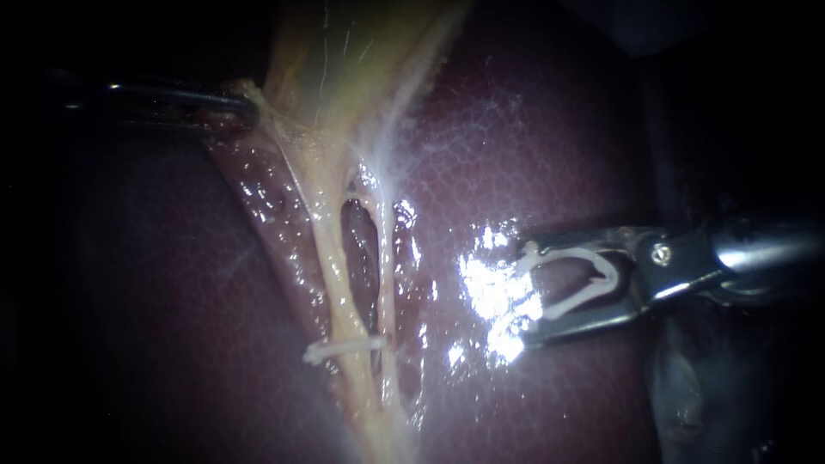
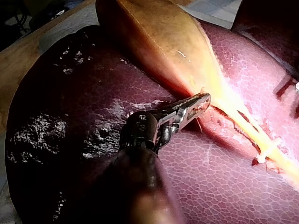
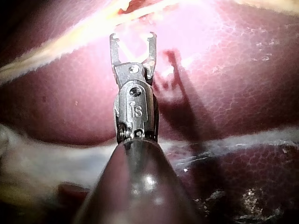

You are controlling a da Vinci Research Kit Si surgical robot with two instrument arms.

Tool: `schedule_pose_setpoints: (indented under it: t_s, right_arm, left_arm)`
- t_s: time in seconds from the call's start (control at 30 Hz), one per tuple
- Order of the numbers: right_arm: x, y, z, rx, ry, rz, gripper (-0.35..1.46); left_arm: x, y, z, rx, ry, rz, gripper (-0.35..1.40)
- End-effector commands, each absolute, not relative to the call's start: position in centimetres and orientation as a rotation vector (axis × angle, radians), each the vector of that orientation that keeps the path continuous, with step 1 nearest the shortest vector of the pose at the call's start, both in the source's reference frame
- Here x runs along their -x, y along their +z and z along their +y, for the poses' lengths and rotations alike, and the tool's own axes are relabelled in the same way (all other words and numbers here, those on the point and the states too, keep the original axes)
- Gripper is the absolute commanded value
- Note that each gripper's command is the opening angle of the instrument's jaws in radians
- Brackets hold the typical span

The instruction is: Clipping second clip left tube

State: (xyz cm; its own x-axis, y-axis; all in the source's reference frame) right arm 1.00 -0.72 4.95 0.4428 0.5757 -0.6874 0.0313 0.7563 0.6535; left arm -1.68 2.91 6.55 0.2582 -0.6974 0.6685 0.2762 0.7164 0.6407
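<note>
**A:** Start at the right instrument [image 1: 526, 292]. How do its jaws stand?

**B:** Spread wide, with a white clip [image 1: 612, 275] seated between them. One arm of the clip lies along each jaw, so both jaws hold it, and its mouth faces forward. The right wrist view shows the same instrument [image 3: 132, 36] with a clear gap between the two tips.

**A:** Is anything inside the clip's mouth?

**B:** No tube. The tips hang over bare, glistening liver [image 1: 533, 137], and I cannot tell whether they touch it.

**A:** And ahead of the tips?

**B:** The thin right tube [image 1: 384, 275] comes first, near but apart from the jaws. Just beyond it, across a narrow window, runs the thicker left tube [image 1: 339, 292]. Both lie crosswise to the instrument's shaft.

**A:** Does the left tube carry anything?

**B:** A placed clip [image 1: 344, 348] sits across it, ahead of the instrument and off toward its lower jaw. Its near end reaches the right tube, but I cannot tell whether it encloses that one.

**A:** Now the left instrument [image 1: 249, 107].

**B:** It is well apart, past both tubes. Its own camera shows its jaws [image 2: 198, 102] pinched onto the edge of the gallbladder [image 2: 154, 42], where that narrows toward the tubes. The placed clip [image 2: 266, 154] lies ahead of those jaws, farther down the tubes.
</note>
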Motion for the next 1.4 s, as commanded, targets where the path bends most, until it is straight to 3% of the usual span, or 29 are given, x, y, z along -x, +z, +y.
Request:
schedule_pose_setpoints:
  t_s: [0.03,0.47,0.8,0.97,1.4]
  right_arm:
    - [-1.05,4.97,-0.73,-0.675,0.394,1.076,0.49]
    - [-1.54,5.35,-0.89,-0.839,0.579,1.087,0.49]
    - [-1.79,5.76,-1.04,-0.979,0.654,1.102,0.49]
    - [-1.89,5.98,-1.12,-1.037,0.647,1.107,0.47]
    - [-2.01,6.33,-1.20,-1.047,0.669,1.095,0.48]
  left_arm:
    - [1.69,6.55,2.91,-0.441,-0.689,-1.129,-0.35]
    - [1.69,6.56,2.90,-0.440,-0.689,-1.129,-0.35]
    - [1.70,6.56,2.89,-0.439,-0.689,-1.128,-0.35]
    - [1.70,6.57,2.89,-0.439,-0.689,-1.128,-0.35]
    - [1.71,6.58,2.88,-0.440,-0.687,-1.129,-0.35]
